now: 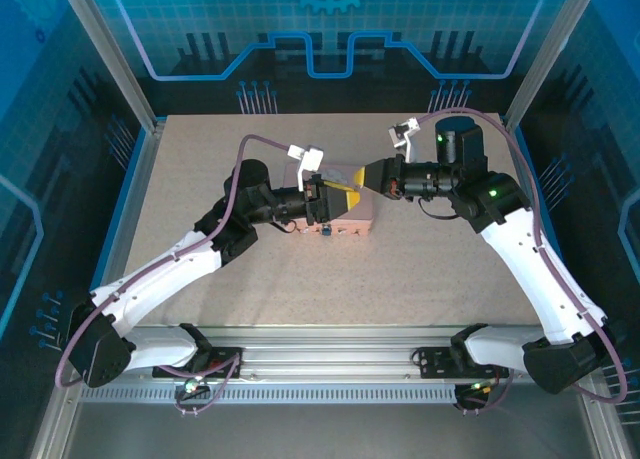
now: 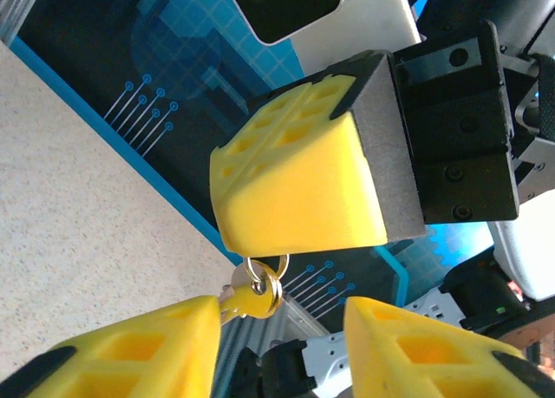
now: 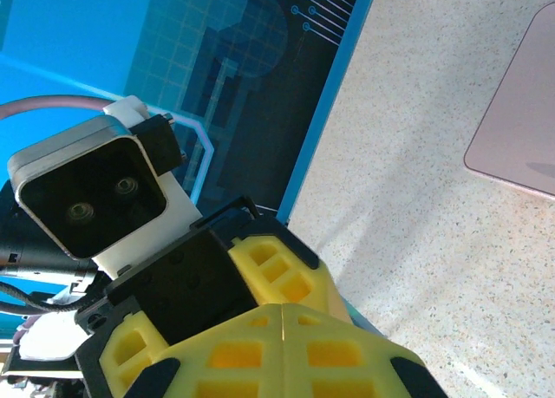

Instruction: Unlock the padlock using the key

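The padlock (image 1: 327, 231) sits mid-tabletop (image 1: 200, 159), just at the pink tin's (image 1: 360, 219) near edge: tiny, hard, probably light and skiddy, best pinched by its body. The key (image 2: 251, 298) dangles by its ring from the right fingers (image 2: 295, 190), pressed together; the left fingers (image 2: 147, 346) stand apart around it; both arms crowd the lock

walls (image 1: 330, 39): blue circuit-print panels | table (image 1: 250, 289): speckled beige | frame (image 1: 330, 377): aluminium

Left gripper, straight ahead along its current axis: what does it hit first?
Likely the key ring and key dangling just beyond the open left gripper. Behind them is the right gripper, shut on the key ring. Depth is hard to judge.
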`<action>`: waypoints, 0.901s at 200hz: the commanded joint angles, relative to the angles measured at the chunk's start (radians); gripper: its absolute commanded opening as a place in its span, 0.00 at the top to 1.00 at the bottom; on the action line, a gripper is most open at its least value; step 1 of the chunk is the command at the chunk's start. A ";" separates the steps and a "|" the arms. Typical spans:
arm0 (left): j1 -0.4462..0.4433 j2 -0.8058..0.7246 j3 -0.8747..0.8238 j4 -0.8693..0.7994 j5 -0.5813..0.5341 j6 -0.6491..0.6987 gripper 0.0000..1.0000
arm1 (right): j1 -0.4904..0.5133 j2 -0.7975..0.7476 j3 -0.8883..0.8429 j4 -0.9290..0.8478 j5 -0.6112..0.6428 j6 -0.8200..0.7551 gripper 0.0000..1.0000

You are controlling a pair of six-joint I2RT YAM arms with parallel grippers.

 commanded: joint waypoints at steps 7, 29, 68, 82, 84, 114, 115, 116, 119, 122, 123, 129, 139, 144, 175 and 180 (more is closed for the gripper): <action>-0.008 0.011 0.029 0.032 -0.018 0.009 0.48 | -0.015 -0.026 -0.010 0.021 -0.030 0.015 1.00; -0.009 0.009 0.039 0.020 -0.042 0.019 0.44 | -0.015 -0.029 -0.014 0.023 -0.032 0.017 1.00; -0.009 -0.011 0.035 -0.011 -0.096 0.045 0.38 | -0.015 -0.032 -0.011 0.021 -0.035 0.019 1.00; -0.011 -0.016 0.035 -0.007 -0.096 0.048 0.37 | -0.014 -0.032 -0.012 0.020 -0.035 0.019 1.00; -0.011 -0.016 0.036 -0.006 -0.094 0.048 0.37 | -0.014 -0.031 -0.012 0.020 -0.036 0.019 1.00; -0.021 0.000 0.062 -0.012 -0.060 0.052 0.39 | -0.013 -0.032 -0.016 0.024 -0.038 0.023 1.00; -0.022 0.001 0.063 -0.012 -0.058 0.051 0.39 | -0.013 -0.031 -0.016 0.025 -0.038 0.024 1.00; -0.022 0.002 0.064 -0.012 -0.057 0.052 0.39 | -0.012 -0.031 -0.016 0.025 -0.038 0.024 1.00; -0.025 0.005 0.067 -0.012 -0.054 0.054 0.40 | -0.011 -0.032 -0.016 0.026 -0.037 0.024 1.00; -0.027 0.006 0.069 -0.013 -0.052 0.055 0.41 | -0.012 -0.032 -0.016 0.026 -0.037 0.025 1.00; -0.028 0.007 0.069 -0.014 -0.051 0.056 0.41 | -0.012 -0.032 -0.016 0.026 -0.037 0.025 1.00; -0.030 0.010 0.073 -0.019 -0.051 0.059 0.43 | -0.012 -0.032 -0.016 0.026 -0.037 0.023 1.00; -0.035 0.013 0.073 -0.021 -0.053 0.063 0.47 | -0.010 -0.032 -0.016 0.025 -0.035 0.023 1.00; -0.034 0.013 0.071 -0.019 -0.052 0.063 0.50 | -0.010 -0.035 -0.018 0.026 -0.035 0.024 1.00; -0.035 0.009 0.065 -0.024 -0.055 0.064 0.62 | -0.010 -0.038 -0.021 0.021 -0.032 0.020 1.00; -0.035 0.007 0.064 -0.026 -0.059 0.065 0.65 | -0.010 -0.037 -0.021 0.021 -0.031 0.018 1.00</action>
